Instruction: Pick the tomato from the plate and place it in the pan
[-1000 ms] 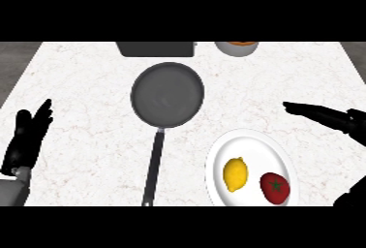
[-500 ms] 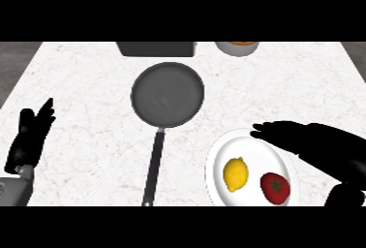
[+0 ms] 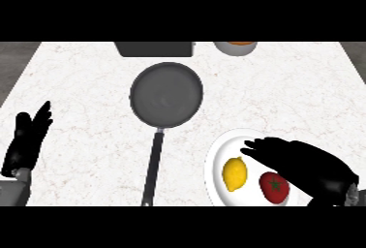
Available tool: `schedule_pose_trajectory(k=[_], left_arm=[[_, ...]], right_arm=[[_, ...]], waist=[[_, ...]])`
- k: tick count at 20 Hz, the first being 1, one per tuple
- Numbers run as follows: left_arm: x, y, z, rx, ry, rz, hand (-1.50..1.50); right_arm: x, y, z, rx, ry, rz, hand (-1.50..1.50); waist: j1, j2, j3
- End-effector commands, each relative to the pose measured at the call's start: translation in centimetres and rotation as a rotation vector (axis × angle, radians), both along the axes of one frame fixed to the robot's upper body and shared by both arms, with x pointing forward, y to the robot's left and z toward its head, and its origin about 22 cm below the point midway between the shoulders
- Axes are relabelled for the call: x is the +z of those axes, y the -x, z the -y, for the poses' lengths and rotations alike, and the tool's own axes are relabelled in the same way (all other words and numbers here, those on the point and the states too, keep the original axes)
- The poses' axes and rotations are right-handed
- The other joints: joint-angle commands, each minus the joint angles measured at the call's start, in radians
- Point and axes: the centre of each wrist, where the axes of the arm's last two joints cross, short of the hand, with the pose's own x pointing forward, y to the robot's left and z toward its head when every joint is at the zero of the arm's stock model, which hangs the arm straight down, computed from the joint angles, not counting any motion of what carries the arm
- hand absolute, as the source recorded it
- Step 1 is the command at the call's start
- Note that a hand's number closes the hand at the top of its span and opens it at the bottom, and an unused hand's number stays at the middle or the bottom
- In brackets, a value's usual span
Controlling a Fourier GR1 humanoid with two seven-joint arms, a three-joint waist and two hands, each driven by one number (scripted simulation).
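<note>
Right hand [image 3: 304, 164] has come in from the right edge and down over the white plate [image 3: 218, 160] since a second ago; half a second ago it was just reaching the plate's upper rim, now it covers the plate's upper right part. Fingers are straight and spread, pointing left, not curled round anything. Fingertips sit above the lemon [image 3: 235, 174], palm above and to the right of the tomato [image 3: 274, 187]. Can't tell if the hand touches either one.

Tomato is on the plate, right-hand side, green stem showing, upper edge partly hidden under the hand. Lemon lies just beside it on the left, apart from it by a thin gap. Neither has shifted.

Pan [image 3: 166, 94] unchanged: dark round pan in the middle of the counter [image 3: 85, 77], nothing in it, long handle running down toward the lower edge. Plate sits to the pan's lower right, near the handle but not touching it.

Left hand [image 3: 27, 140] is resting at the left edge, fingers straight and pointing up, holding nothing. About where it was before.

At the far edge of the counter: a dark box-like thing [image 3: 156, 48] above the pan, cut off by the top, and a pale bowl [image 3: 236, 48] with something orange in it to the right of that. Both well apart from the plate.
</note>
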Motion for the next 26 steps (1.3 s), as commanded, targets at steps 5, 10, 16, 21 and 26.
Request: schedule_pose_trajectory(k=[5, 10, 16, 21, 26], left_arm=[[1.1, -1.0, 2.3, -0.006, 0.004, 0.000, 0.00], [-0.3, 1.3, 1.3, 0.007, 0.007, -0.014, 0.00], [0.9, 1.2, -0.2, -0.009, -0.009, 0.006, 0.00], [1.2, -1.3, -0.4, 0.010, -0.013, 0.003, 0.00], [0.3, -0.1, -0.6, 0.000, 0.002, -0.004, 0.00]], right_arm=[[-4.3, 1.9, 0.2, 0.015, 0.090, 0.023, -1.50], [-2.8, 1.0, 0.5, 0.004, 0.110, 0.012, -1.50], [-5.0, 0.0, 0.2, 0.034, 0.097, 0.010, -1.50], [-4.8, 0.7, 0.2, 0.014, 0.092, 0.007, -1.50], [-6.9, -2.0, 0.2, 0.000, 0.118, -0.023, -1.50]], waist=[[-0.003, 0.000, 0.001], [0.000, -0.001, 0.000], [0.002, 0.000, 0.000], [-0.004, 0.000, 0.000], [0.001, 0.001, 0.000]])
